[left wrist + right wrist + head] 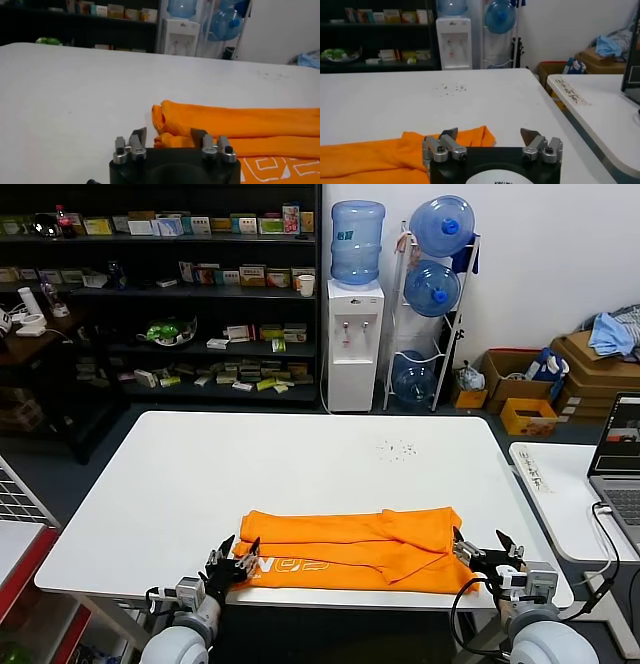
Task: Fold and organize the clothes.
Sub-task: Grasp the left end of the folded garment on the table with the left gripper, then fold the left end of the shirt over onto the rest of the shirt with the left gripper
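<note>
The clothes are one orange T-shirt (355,546), folded into a long band along the near edge of the white table (250,464), white lettering showing at its left end. My left gripper (232,561) sits at that left end; in the left wrist view it (168,136) is open, and the shirt's rolled corner (172,120) lies between and just past its fingers (139,136). My right gripper (485,556) is at the shirt's right end. It (489,135) stands wide open, the shirt's corner (470,137) beside one finger (449,134) and bare table ahead.
A side table with a laptop (620,454) stands close on the right. Behind the table are dark shelves (200,294), a water dispenser (355,334), a bottle rack (435,294) and cardboard boxes (530,384). Small dark specks (398,449) dot the far tabletop.
</note>
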Available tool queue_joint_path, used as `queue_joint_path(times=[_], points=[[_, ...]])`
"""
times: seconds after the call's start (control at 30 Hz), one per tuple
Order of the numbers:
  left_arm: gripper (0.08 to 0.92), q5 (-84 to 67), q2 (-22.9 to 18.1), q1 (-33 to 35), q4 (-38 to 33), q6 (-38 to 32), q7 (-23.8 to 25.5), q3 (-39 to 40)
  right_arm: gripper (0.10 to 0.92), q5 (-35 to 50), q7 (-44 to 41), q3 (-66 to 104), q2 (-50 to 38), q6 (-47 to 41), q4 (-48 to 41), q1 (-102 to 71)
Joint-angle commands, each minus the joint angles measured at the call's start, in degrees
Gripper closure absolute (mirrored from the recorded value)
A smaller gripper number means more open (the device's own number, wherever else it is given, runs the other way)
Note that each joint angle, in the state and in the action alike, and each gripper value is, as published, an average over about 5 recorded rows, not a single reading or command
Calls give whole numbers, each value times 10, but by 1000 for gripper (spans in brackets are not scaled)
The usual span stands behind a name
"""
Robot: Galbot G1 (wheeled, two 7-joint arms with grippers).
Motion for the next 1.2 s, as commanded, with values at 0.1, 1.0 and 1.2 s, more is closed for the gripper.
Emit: queue_joint_path(times=[0.1,1.0,1.2], points=[[523,-7,-6,0,8,-3,-3,3,203,1,0,1,0,0,-1,0],[882,53,115,-17,-53,44,1,-87,203,0,-2,-10,9,11,-6,23],[882,81,192,-16,60,17,27,-153,203,-1,-3,-20,12,12,-12,34]])
